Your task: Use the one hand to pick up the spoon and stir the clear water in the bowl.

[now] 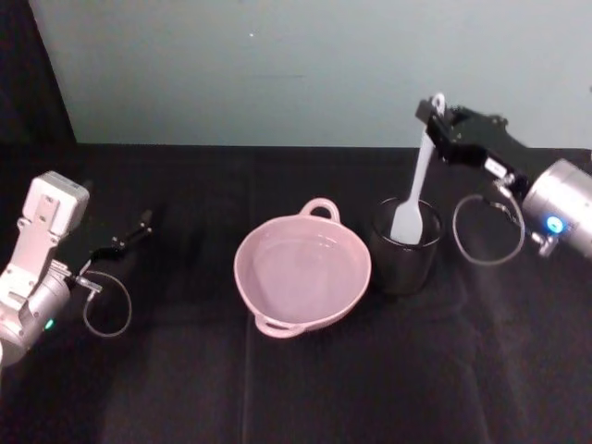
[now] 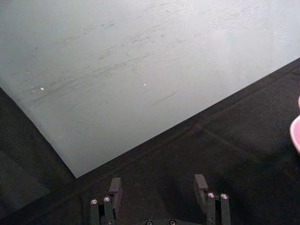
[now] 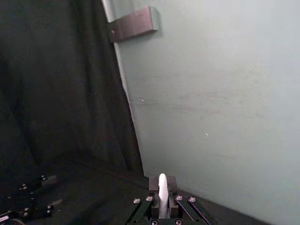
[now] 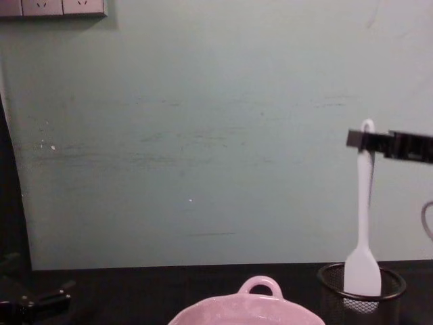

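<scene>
Dim, soft even light on wall (image 1: 277,65), faint sheen in bowl (image 1: 254,257), dark table (image 1: 185,388)

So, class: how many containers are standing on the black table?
2. The pink bowl sits in the middle; the black mesh cup stands just to its right, with the spoon head in it. None seems hidden.

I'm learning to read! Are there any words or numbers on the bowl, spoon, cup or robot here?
None: no word, number or sign can be read.
The bowl, spoon and cup are plain.
The right gripper, shut on the spoon's top, and the left gripper, parked at the left, are unmarked black.
The wall sockets bear no readable marks.
</scene>
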`<state>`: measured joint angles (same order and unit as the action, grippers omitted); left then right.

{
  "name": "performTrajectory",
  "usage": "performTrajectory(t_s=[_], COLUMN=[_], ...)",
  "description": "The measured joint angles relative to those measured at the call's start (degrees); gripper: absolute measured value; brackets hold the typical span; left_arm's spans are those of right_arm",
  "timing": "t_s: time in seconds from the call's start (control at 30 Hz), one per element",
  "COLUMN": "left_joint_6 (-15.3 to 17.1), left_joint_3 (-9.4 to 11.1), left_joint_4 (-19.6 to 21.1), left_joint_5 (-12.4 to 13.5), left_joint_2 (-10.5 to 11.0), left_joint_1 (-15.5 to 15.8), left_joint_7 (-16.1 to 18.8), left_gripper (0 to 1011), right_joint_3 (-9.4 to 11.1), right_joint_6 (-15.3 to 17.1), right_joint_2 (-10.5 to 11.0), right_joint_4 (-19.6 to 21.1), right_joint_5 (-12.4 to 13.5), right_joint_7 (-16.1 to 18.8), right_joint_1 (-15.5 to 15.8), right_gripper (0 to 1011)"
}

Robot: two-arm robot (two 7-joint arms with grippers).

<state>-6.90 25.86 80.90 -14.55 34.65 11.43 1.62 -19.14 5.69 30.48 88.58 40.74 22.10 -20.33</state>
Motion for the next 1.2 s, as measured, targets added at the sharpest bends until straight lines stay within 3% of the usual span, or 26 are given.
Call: performTrajectory(t_s=[0.4,1.2], left_joint_6=[0.00,0.00], left_joint_3=[0.00,0.00], left_joint_4=[0.00,0.00], left_joint_5=[0.00,0.00], left_joint_2=[0.00,0.00], left_joint_1=[0.00,0.00], left_joint_7=[0.00,0.00], left_gripper=[1011,1011], right_joint_3=[0.32,0.23], right_joint_6=[3.94,3.76], right_joint_2=[1.54,1.49], right_joint_4=[4.67,4.42], right_joint_5=[-0.73,-0.92], right_joint_7=[0.32,0.27], right_joint_1=[-2.87,-2.71], right_gripper=[109,109])
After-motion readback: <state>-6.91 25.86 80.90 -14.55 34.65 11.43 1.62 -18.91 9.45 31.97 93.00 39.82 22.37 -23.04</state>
